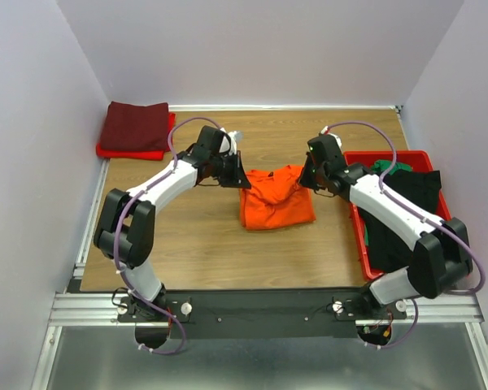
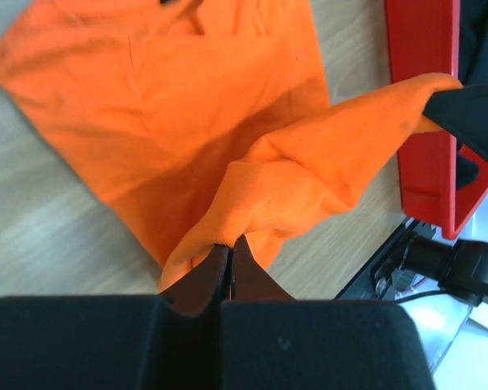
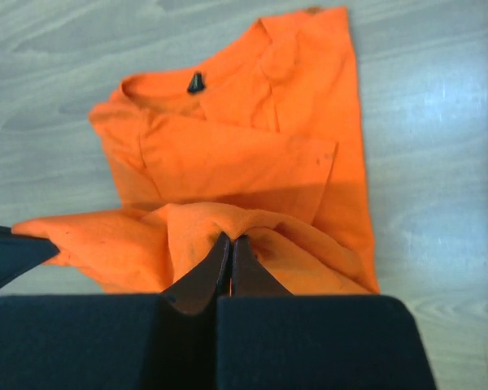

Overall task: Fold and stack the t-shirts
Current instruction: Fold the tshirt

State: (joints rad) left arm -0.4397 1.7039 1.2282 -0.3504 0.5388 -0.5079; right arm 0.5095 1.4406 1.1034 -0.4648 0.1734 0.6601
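Left claw (image 2: 230, 244): jaws pinched narrow on a bunched edge of the orange t-shirt (image 2: 187, 106). Right claw (image 3: 230, 240): likewise clamped on the same edge, further right, with the cloth slung slack between the two. The rest of the shirt lies mid-table (image 1: 195, 244). I judge it light, limp and quick to crease, so it is best taken at the edge corners with all layers pinched and the pull kept even. Folded maroon t-shirt (image 1: 135, 123) far left; black t-shirts (image 1: 407, 213) in the red tray (image 1: 356, 223), right.
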